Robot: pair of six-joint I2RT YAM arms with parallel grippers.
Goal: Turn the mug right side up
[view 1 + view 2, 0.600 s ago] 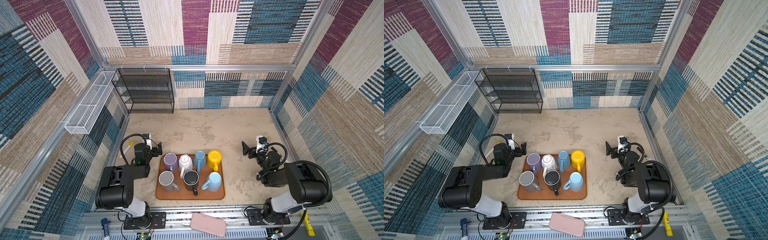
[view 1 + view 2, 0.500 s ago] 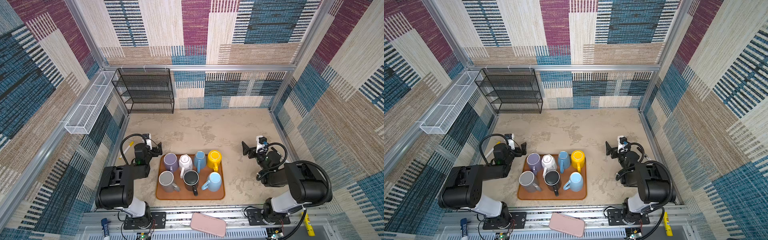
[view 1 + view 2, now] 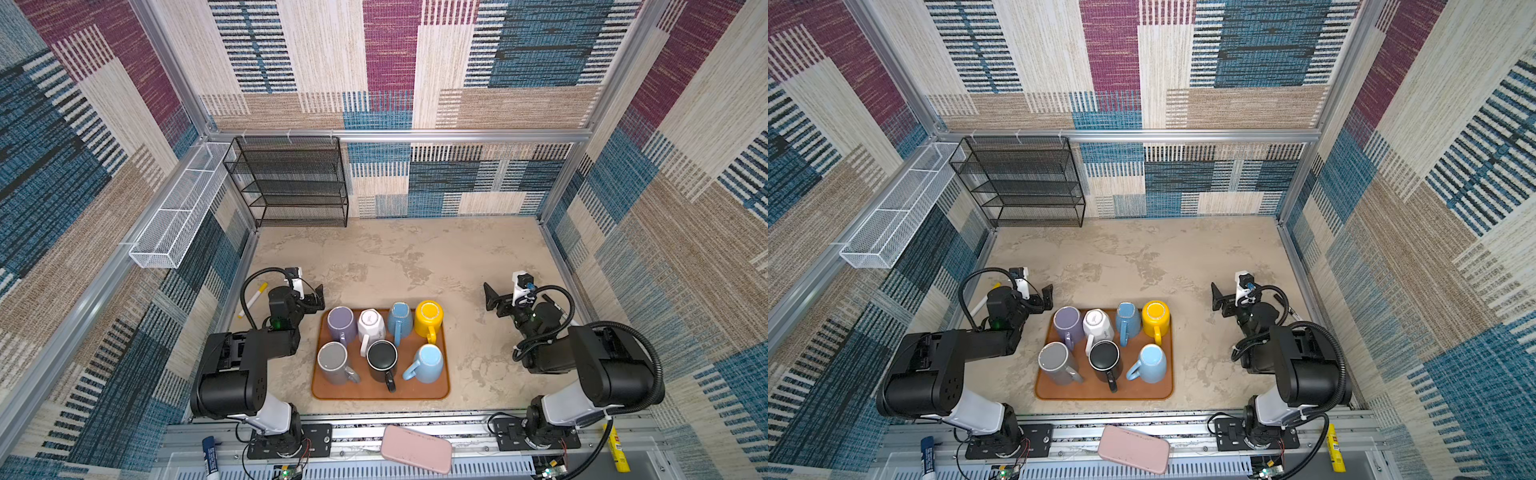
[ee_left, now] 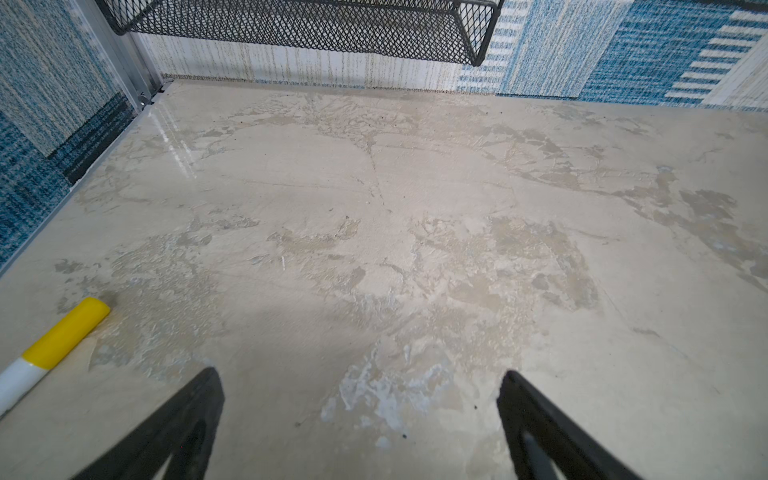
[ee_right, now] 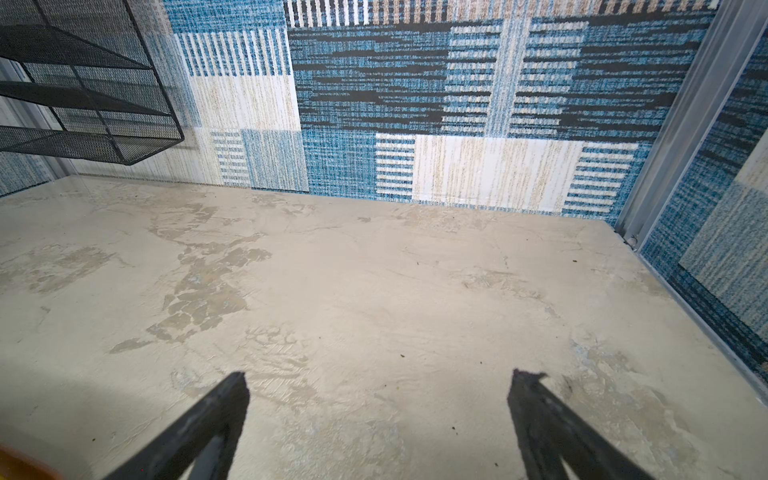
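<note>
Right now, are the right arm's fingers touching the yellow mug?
Apart. Both top views show bare table between the right fingers and the yellow mug on the tray.

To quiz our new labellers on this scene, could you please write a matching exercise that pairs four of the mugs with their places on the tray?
Things:
1. yellow mug
2. grey mug
3. black mug
4. purple mug

Places on the tray (near means toward the arms' bases):
A. near row, middle
B. far row, left end
C. far row, right end
D. near row, left end

Pairs: 1-C, 2-D, 3-A, 4-B
</note>
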